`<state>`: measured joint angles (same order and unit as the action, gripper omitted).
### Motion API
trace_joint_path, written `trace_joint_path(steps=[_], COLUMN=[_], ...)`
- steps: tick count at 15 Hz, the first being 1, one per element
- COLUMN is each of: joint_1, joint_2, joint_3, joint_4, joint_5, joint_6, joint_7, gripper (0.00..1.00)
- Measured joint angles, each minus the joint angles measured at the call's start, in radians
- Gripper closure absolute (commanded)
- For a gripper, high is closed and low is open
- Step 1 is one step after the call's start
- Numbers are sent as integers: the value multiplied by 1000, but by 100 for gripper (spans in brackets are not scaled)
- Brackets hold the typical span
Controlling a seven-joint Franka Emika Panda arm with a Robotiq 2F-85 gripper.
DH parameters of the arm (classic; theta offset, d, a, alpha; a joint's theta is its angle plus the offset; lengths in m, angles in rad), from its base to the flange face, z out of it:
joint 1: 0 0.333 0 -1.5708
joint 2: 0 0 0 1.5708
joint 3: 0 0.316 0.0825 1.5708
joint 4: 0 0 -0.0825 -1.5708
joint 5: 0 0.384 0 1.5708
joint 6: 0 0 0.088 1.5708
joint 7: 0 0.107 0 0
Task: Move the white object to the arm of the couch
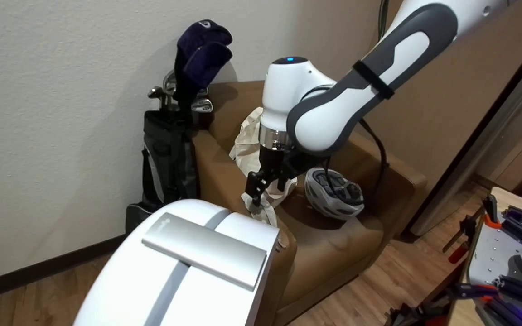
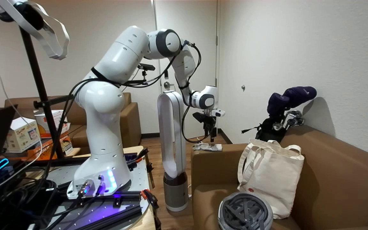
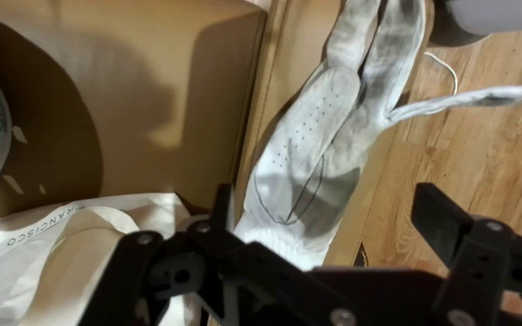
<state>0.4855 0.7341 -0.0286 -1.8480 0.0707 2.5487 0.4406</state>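
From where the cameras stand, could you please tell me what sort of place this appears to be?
Probably a lounge or office sitting room set up for robot work, though a home is possible: it has a brown couch, a golf bag and a robot arm on a table.

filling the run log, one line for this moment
end effector: open, over white glove | glove: on couch arm | contact: unclear | helmet, tote bag: couch seat

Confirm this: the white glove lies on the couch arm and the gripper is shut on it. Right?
Not quite: the wrist view shows the gripper open, its jaws apart. The white glove does lie on the couch arm.
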Motion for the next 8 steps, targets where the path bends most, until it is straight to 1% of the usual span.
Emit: trace_joint_path(steps=[2,4,6,8], joint_1=[-9,-33,-75,-132], joint_2=[-43,-95,-155,-215], joint_3=[26,58,84,106], joint_4=[0,-11,-51,-116], joint_5=[-10,-10,-8,8], joint_6=[-99,-170,-191,-165], joint_7=[-19,-56,-95,-146], gripper=[0,0,0,0])
